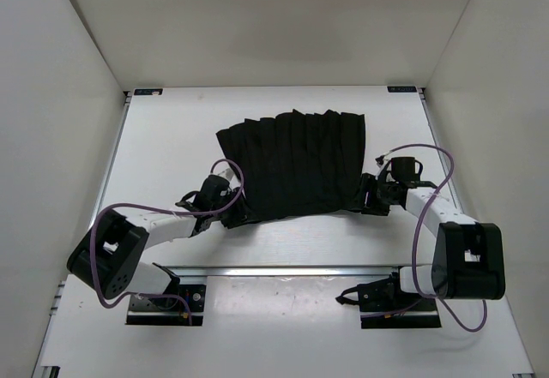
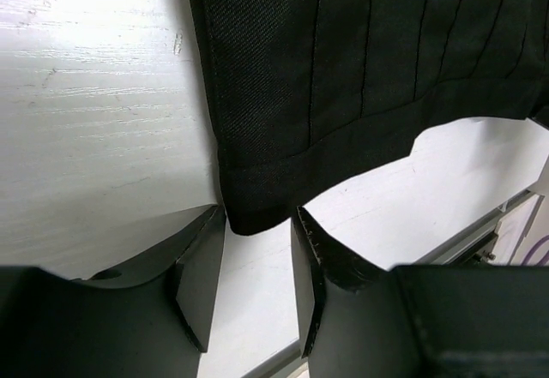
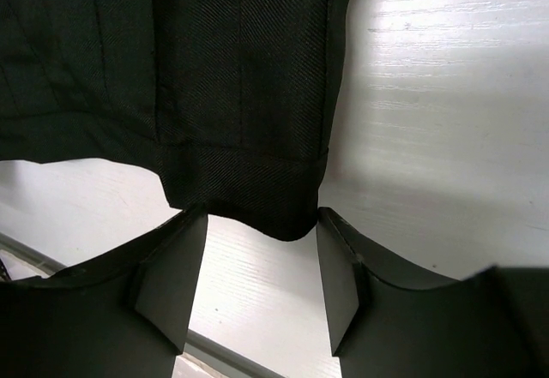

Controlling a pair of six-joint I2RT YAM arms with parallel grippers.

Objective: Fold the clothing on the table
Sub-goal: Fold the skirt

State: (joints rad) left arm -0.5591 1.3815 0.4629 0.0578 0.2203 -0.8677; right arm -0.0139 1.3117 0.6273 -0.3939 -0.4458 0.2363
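The black pleated clothing (image 1: 292, 164) lies spread flat on the white table (image 1: 171, 129), with its waistband toward the arms. My left gripper (image 1: 230, 205) is at the near left corner of the waistband. In the left wrist view that corner of the clothing (image 2: 343, 69) sits right at the tips of my left gripper (image 2: 257, 215), whose jaws stand apart with bare table showing between them. My right gripper (image 1: 360, 198) is at the near right corner. There the clothing (image 3: 214, 78) reaches down between the tips of my right gripper (image 3: 262, 215), which is also apart.
A metal rail (image 1: 283, 270) runs across the table just in front of the arm bases. White walls close in the left, right and back sides. Purple cables (image 1: 429, 215) loop off both arms.
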